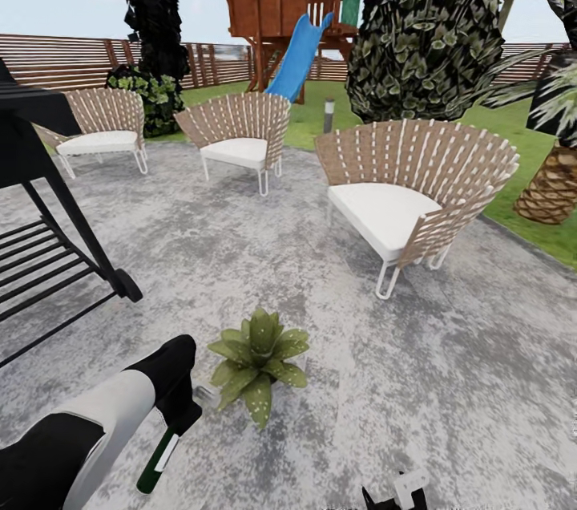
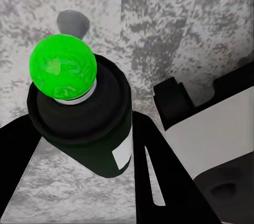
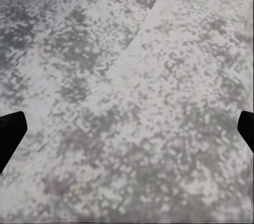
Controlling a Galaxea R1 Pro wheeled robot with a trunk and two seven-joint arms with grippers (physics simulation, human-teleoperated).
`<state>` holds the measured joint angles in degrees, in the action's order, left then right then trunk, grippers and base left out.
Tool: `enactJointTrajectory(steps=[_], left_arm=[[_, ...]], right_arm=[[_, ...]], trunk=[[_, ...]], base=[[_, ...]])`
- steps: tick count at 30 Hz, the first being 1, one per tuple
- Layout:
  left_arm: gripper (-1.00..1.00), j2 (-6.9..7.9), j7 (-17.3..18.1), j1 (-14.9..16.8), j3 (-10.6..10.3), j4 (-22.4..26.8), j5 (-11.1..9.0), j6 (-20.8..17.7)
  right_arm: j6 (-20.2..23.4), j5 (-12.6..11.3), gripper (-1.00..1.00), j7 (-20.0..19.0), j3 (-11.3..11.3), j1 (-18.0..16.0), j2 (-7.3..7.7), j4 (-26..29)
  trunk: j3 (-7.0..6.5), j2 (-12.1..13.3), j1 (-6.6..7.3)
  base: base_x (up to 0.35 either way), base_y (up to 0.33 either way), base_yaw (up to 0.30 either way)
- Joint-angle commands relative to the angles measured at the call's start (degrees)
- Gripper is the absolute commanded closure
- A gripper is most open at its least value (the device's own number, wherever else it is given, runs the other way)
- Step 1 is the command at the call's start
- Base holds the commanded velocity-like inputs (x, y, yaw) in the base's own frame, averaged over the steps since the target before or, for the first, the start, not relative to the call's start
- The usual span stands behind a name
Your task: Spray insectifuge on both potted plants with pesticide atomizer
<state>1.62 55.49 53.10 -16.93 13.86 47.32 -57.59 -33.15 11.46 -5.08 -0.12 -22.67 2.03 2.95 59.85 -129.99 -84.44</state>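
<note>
My left gripper [image 1: 178,420] is shut on the pesticide atomizer [image 1: 159,458], a slim dark green bottle with a white stripe, held low over the patio at the lower left. Near it is a potted plant [image 1: 256,364], a low rosette of pointed green leaves on the paving just to its right. In the left wrist view the black fingers [image 2: 156,160] clamp the atomizer's dark body [image 2: 90,129], which has a bright green rounded end [image 2: 63,65]. My right gripper [image 1: 401,494] hangs at the bottom edge, and its view has the fingertips [image 3: 8,134] far apart over bare paving.
A black grill [image 1: 48,197] stands close at the left. Three woven chairs ring the patio, the nearest one [image 1: 409,197] right of centre. Beyond lie lawn, a grey bollard lamp [image 1: 328,115], a wooden play tower with a blue slide [image 1: 298,53], a palm trunk [image 1: 553,189] and the fence [image 1: 72,61].
</note>
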Motion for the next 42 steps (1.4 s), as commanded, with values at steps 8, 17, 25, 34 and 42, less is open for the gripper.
enactJointTrajectory(steps=[8, 17, 25, 34, 42], left_arm=[[1.0, 0.29, 0.5, 0.0, 0.1, 0.1, 1.5, -0.3], [1.0, 0.42, 0.5, -0.1, 0.1, -0.2, 3.3, -0.4], [1.0, 0.3, 0.6, -2.0, 0.2, -0.2, 3.3, -0.3], [1.0, 0.08, 1.3, -1.7, 0.7, 0.1, 2.6, -0.4], [1.0, 0.43, 1.5, -1.4, 1.1, 0.0, 2.4, -0.4]], right_arm=[[-0.2, 0.0, -1.0, -0.2, -0.1, 0.0, 0.06, -0.1], [-0.2, 0.0, -1.0, -0.2, -0.1, -0.1, 0.08, -0.1], [-0.2, 0.0, -1.0, -0.2, -0.1, -0.1, 0.07, -0.1], [-0.2, 0.0, -1.0, -0.2, -0.1, 0.0, 0.08, -0.1], [-0.2, 0.0, -1.0, -0.2, -0.1, 0.0, 0.07, -0.1]], trunk=[[0.05, 0.0, 0.01], [0.05, 0.0, 0.01], [0.05, 0.0, 0.01], [0.05, 0.0, 0.01], [0.05, 0.0, 0.01]], base=[[0.025, 0.067, -0.273], [0.041, 0.293, -0.158], [0.0, 0.097, -0.004], [0.0, 0.002, -0.019], [0.0, 0.0, -0.251]])
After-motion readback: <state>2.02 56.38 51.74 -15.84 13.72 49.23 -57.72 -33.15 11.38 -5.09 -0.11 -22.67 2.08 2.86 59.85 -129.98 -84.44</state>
